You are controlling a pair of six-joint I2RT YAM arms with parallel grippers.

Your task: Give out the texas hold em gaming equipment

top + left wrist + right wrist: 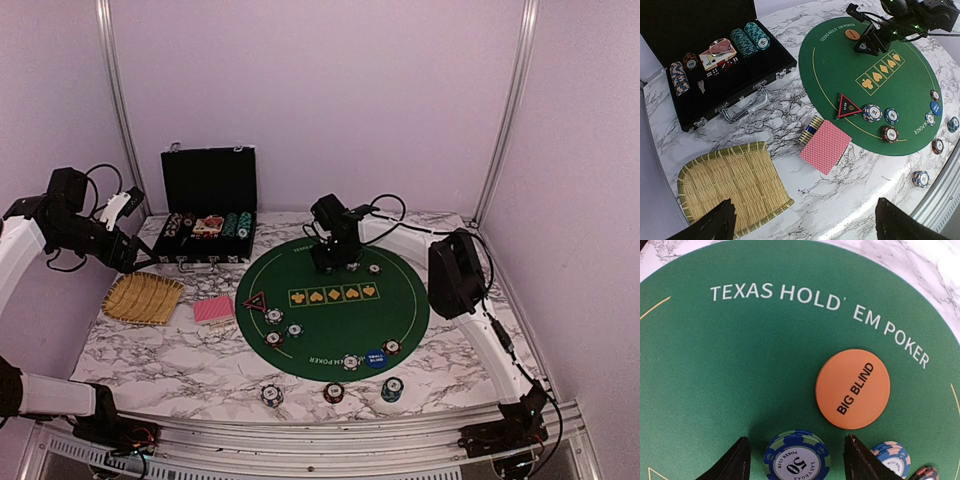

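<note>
My right gripper point(325, 262) is open low over the far edge of the green mat point(333, 320). In the right wrist view its fingers point(730, 464) straddle a blue "50" poker chip point(797, 457) without touching it. The orange "big blind" disc point(852, 388) lies just beyond, and another chip point(890, 457) lies to the right. My left gripper point(125, 255) is open and empty, high above the straw tray point(730, 187). Red-backed cards point(826, 145), the red-edged triangle point(848, 106) and the blue disc point(936, 108) show in the left wrist view.
An open black case point(208, 215) with chip rows stands at the back left. Several chips lie on the mat near the triangle and near its front edge. Three chips point(334, 392) lie on the marble in front of the mat. The black elbow of my right arm is at the right.
</note>
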